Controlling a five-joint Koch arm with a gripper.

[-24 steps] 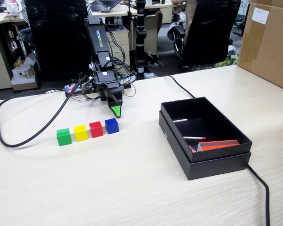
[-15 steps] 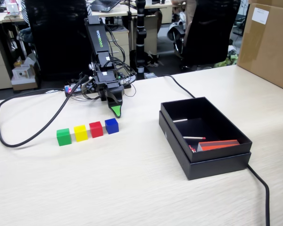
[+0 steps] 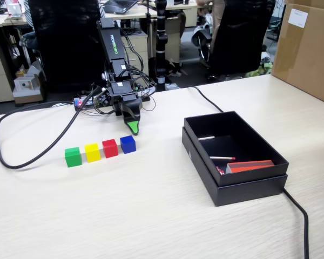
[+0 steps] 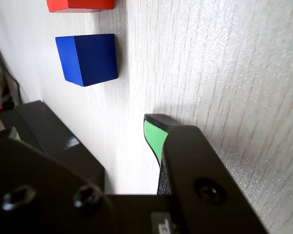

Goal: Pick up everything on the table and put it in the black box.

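Blue cube (image 3: 128, 144) sits at the right end of a cube row in the fixed view: red cube (image 3: 109, 148) next to it, then yellow cube (image 3: 92, 152) and green cube (image 3: 73, 156). Black box (image 3: 202, 152) lies well right of blue cube. Gripper (image 3: 132, 127) is just behind blue cube, holding nothing. Wrist view shows only blue, red edge (image 4: 80, 5), w/ jaws parted around bare table.

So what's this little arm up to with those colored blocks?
A small robot arm is clearing the table into the black box. Nothing is picked up yet: its fingers hang just behind the blue cube, holding nothing. Green, yellow, red and blue cubes sit in a row on the table. The box, to the right in the fixed view, already holds an orange item and some thin sticks.
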